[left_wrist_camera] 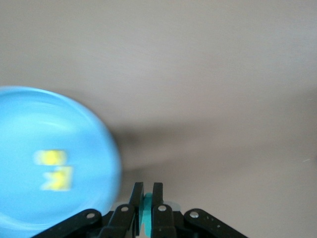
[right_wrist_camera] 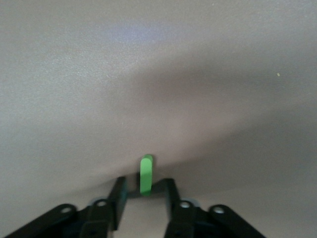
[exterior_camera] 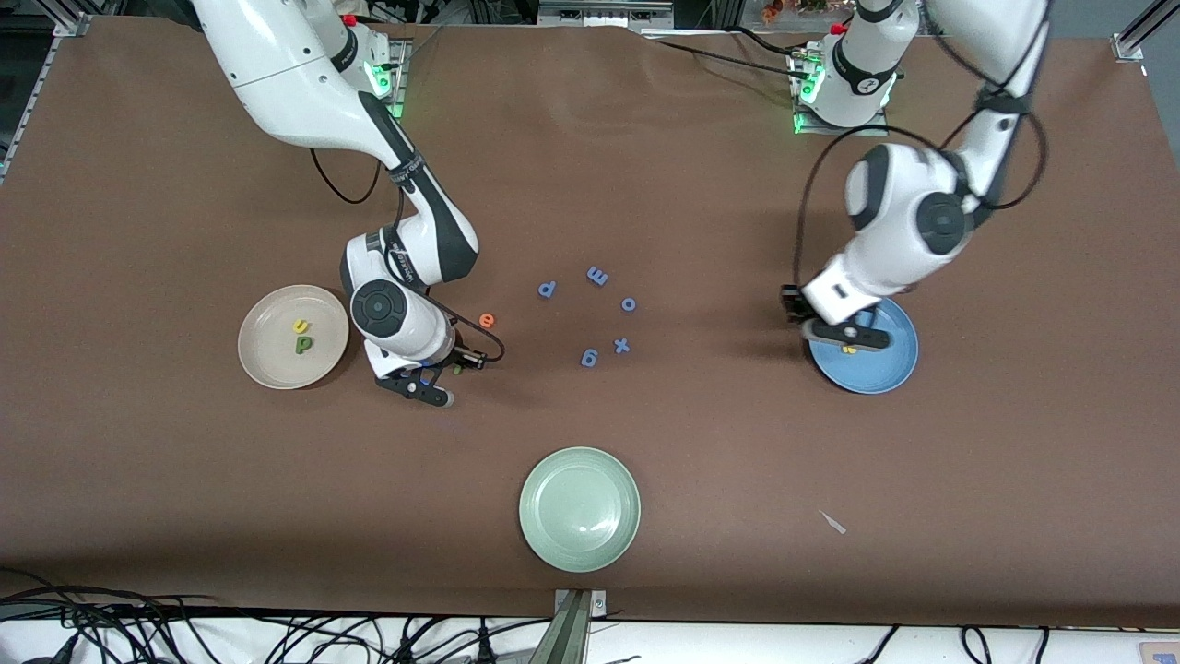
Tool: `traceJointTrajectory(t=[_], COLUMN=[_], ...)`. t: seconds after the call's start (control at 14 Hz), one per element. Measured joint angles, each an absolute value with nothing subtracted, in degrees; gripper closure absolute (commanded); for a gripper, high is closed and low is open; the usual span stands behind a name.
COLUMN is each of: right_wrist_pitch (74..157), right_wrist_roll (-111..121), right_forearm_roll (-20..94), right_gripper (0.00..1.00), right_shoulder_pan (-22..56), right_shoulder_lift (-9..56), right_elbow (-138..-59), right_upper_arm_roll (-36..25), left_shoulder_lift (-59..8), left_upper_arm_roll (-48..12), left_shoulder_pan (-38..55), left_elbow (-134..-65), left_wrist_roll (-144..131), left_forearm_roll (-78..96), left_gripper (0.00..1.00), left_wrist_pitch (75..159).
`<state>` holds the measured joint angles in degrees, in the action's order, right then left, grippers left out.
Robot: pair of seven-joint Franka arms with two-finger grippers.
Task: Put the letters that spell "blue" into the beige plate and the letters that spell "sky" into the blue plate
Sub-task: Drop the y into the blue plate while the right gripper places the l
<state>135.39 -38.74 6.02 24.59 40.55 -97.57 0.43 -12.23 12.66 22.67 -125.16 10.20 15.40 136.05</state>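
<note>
Right wrist view: right gripper [right_wrist_camera: 144, 191] jaws apart around light green straight foam l [right_wrist_camera: 145, 174], not yet clamped.
Tip: centre l, then close.
Left gripper [left_wrist_camera: 147, 206]: clamped on teal foam y [left_wrist_camera: 146, 210] beside round blue plate [left_wrist_camera: 20, 124].

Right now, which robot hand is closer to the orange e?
The right gripper: it sits just beside the orange e, fingers around the green l. The left gripper is beside the blue plate.

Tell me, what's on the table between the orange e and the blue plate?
Five periwinkle-blue letters lie scattered between the orange e and the blue plate; the front view shows them, with bare brown table around.
</note>
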Motion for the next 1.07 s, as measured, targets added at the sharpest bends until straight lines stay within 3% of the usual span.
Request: traceJointTrajectory(t=[0.07,0.29,0.43,0.57,0.64,0.71,1.07], right_wrist_pitch=[135.2,135.0,134.2,129.7,126.6,123.4,117.3], right_wrist_roll=[-38.7,-38.7,-38.4,-35.2,-32.3,-29.0,-11.3], right_forearm_roll=[6.0,6.1,6.1,6.0,6.0,6.0,6.0], right_gripper=[1.0,1.0,1.0,1.0,1.0,1.0,1.0], right_shoulder_pan=[24.5,24.5,24.3,23.9,23.6,23.3,22.4], right_shoulder_lift=[40.5,40.5,40.3,39.1,38.0,36.6,29.9], right_elbow=[-97.6,-97.5,-97.1,-95.8,-95.3,-95.2,-99.7], right_upper_arm_roll=[0.4,0.4,0.4,0.0,-0.8,-2.0,-9.3], left_shoulder_lift=[-11.4,-11.2,-11.6,-12.0,-12.0,-12.0,-11.6], left_upper_arm_roll=[14.4,18.6,19.4,19.3,19.3,19.2,19.2], left_shoulder_pan=[21.8,20.5,20.5,20.5,20.6,20.6,20.6], left_elbow=[-125.4,-126.2,-126.6,-126.6,-126.6,-126.6,-127.2], left_wrist_roll=[14.6,25.1,26.7,26.7,26.7,26.7,26.7], left_forearm_roll=[15.0,14.7,12.9,11.7,11.6,11.6,11.6], left_gripper=[0.93,0.84,0.64,0.34,0.13,0.0,0.0], left_wrist_pitch=[135.7,135.6,136.0,136.3,136.4,136.4,136.5])
